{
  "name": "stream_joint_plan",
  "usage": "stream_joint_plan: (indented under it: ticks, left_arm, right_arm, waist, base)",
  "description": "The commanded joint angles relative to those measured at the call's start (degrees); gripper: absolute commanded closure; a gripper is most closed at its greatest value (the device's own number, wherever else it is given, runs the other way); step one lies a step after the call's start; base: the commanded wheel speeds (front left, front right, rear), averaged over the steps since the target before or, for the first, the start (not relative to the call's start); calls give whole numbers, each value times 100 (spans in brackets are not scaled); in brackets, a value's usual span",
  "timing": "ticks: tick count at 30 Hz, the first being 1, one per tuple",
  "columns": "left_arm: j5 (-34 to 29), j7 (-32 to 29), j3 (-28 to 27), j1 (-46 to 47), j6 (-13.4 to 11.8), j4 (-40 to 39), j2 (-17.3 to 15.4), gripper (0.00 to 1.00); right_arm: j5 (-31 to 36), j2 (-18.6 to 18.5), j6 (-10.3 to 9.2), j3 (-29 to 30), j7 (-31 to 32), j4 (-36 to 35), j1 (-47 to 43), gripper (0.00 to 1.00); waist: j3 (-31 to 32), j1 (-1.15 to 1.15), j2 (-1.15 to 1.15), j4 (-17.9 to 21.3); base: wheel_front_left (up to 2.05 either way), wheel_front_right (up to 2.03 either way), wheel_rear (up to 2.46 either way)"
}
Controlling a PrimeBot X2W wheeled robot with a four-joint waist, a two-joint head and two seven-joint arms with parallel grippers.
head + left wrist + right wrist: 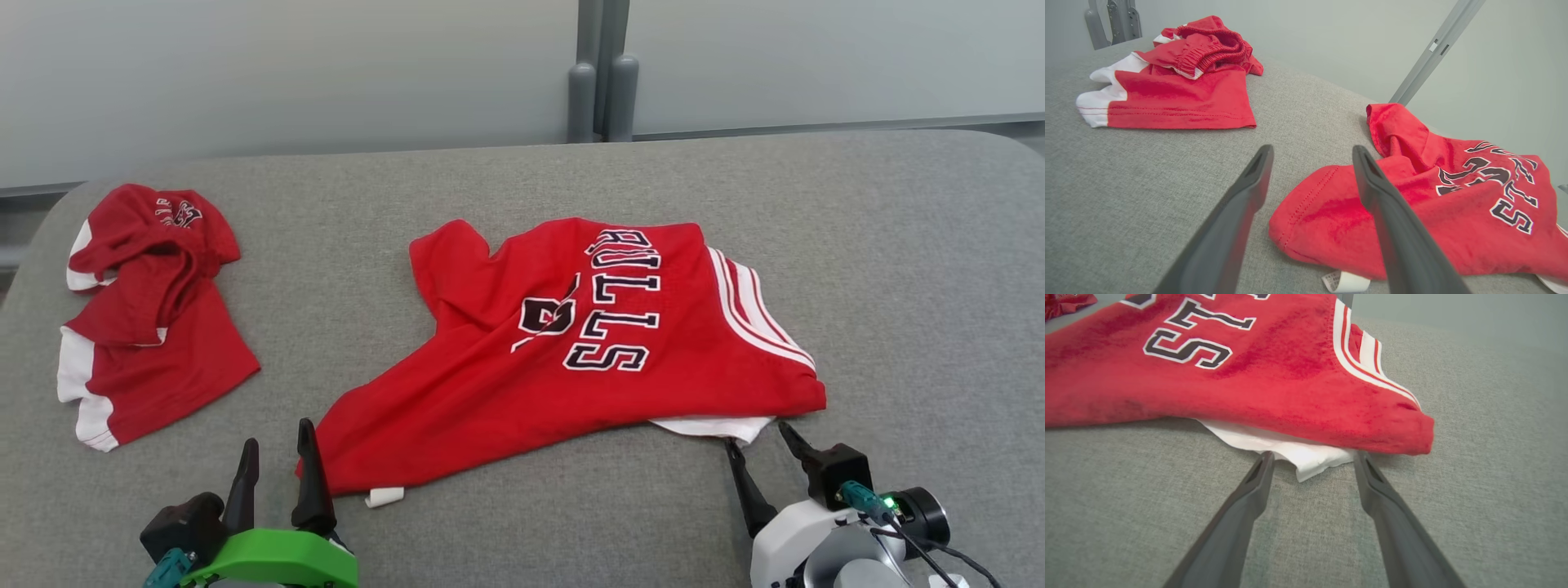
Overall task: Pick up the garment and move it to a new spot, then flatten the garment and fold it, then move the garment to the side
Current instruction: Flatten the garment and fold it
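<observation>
1. Left gripper (pixel 277 433) is hovering at the near edge of the worktop (pixel 898 286), fingers standing apart and gripping nothing. Its inner finger is sitting right at the jersey's near-left hem corner. Can't tell if it's touching.
2. Right gripper (pixel 757 434) is also sitting open and empty near the near edge, with its tips pointing at a white layer (pixel 710 426) that's sticking out from under the jersey's near-right corner.
3. A white tag (pixel 384 496) is poking out under the near-left hem, just beside the left gripper.
4. The jersey (pixel 571 343) is lying mid-worktop, lettering running sideways. It's spread out but rumpled, with a flap bunching at the far-left corner and the striped edge doubling over on the right.
5. Progress, my read: relocation is looking done and flattening is partway. Smoothing the corners, folding and shifting it aside are all remaining.
6. Red-and-white shorts (pixel 139 327) are lying crumpled at the far-left corner, well apart from the jersey. They're taking up that side, so they're limiting where the folded jersey goes.
7. Grey posts (pixel 602 90) are standing beyond the far edge, not interfering.
</observation>
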State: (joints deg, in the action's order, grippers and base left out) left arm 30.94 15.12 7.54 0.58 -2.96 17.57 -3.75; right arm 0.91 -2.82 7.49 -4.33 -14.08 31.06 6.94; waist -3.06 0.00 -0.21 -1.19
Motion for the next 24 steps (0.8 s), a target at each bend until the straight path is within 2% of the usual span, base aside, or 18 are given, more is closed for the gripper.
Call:
stream_joint_plan:
  ticks: [1, 2, 3, 4, 5, 6, 7, 11, 16, 24]
  left_arm:
    - [-55, 3, 28, -52, 15, -63, 12, 0]
    - [-59, 3, 44, -50, 4, -103, 15, 0]
    - [-57, 3, 57, -51, -8, -130, 17, 0]
    - [-61, 3, 66, -56, -18, -153, 19, 0]
    - [-65, 3, 71, -59, -34, -177, 21, 0]
    - [-68, 3, 71, -63, -47, -193, 23, 0]
    - [-67, 3, 65, -73, -57, -214, 24, 0]
    - [-52, 3, 11, -127, -87, -303, 32, 0]
    - [-36, 3, 47, -138, -53, -363, 46, 0]
    - [-27, 3, 120, -141, -71, -388, 61, 0]
  right_arm:
    - [113, -16, 0, 12, -30, 170, 147, 0]
    - [213, -16, 0, 34, -42, 266, 216, 18]
    - [305, -14, 0, 52, -56, 377, 276, 53]
    - [387, -15, 0, 82, -69, 483, 327, 64]
    - [463, -18, 0, 121, -70, 585, 380, 70]
    - [534, -19, 0, 160, -78, 654, 429, 83]
    - [558, -18, 0, 201, -83, 703, 480, 100]
    - [635, -21, 0, 304, -117, 764, 521, 100]
    - [780, -120, 0, 422, -116, 410, 264, 100]
    - [1148, -377, 0, 614, -116, -172, -321, 100]
  waist:
    - [-39, 0, 21, -154]
    - [-46, 0, 21, -185]
    - [-51, 0, 21, -209]
    - [-56, 0, 21, -223]
    - [-63, 0, 21, -234]
    - [-69, 0, 21, -237]
    - [-79, 0, 21, -227]
    - [-89, 0, 21, -76]
    - [-105, 0, 21, 245]
    - [-129, 0, 21, 435]
  base:
    - [0, 0, 0]
    - [0, 0, 0]
    - [0, 0, 0]
    - [0, 0, 0]
    - [0, 0, 0]
    - [0, 0, 0]
    - [0, 0, 0]
    - [0, 0, 0]
    - [0, 0, 0]
    - [0, 0, 0]
